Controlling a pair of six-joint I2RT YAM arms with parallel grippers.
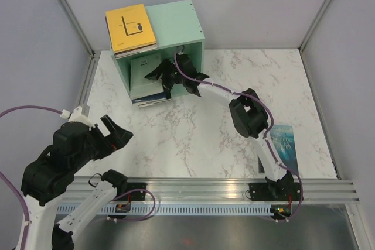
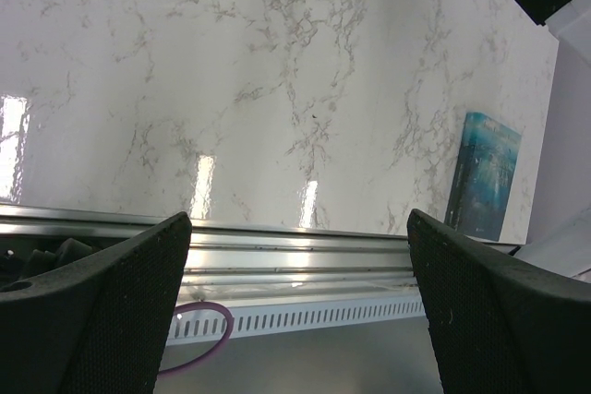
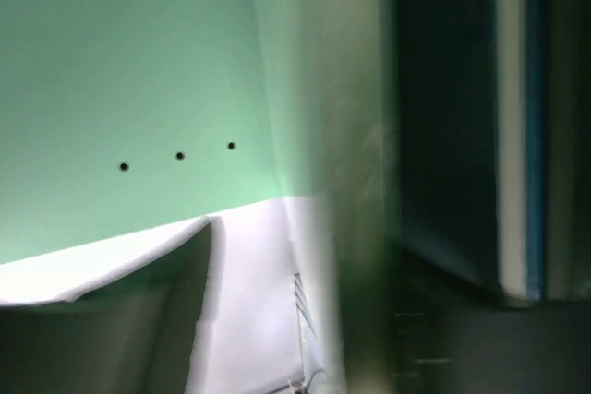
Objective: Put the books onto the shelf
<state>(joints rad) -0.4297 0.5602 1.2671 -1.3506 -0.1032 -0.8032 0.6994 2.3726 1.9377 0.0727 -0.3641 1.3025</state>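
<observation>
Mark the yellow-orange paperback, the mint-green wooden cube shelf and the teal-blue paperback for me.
Yellow-orange paperback (image 1: 130, 27): top external view, cover centre.
Mint-green wooden cube shelf (image 1: 176, 24): top external view, bare top panel.
Teal-blue paperback (image 1: 286, 144): top external view, cover centre.

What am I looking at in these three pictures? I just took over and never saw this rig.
Two robot arms are bolted at the near edge of a marble table, each with a two-finger gripper. The wide picture looks down from above and behind them; the other two come from wrist cameras. The left gripper hangs over the table, jaws wide open, holding nothing. The right gripper reaches into the open side of the mint-green shelf, where some books sit; its camera view is blurred, so I cannot tell whether it grips anything. A yellow book lies on top of the shelf, and a teal-blue book lies on the table beside the right arm.
</observation>
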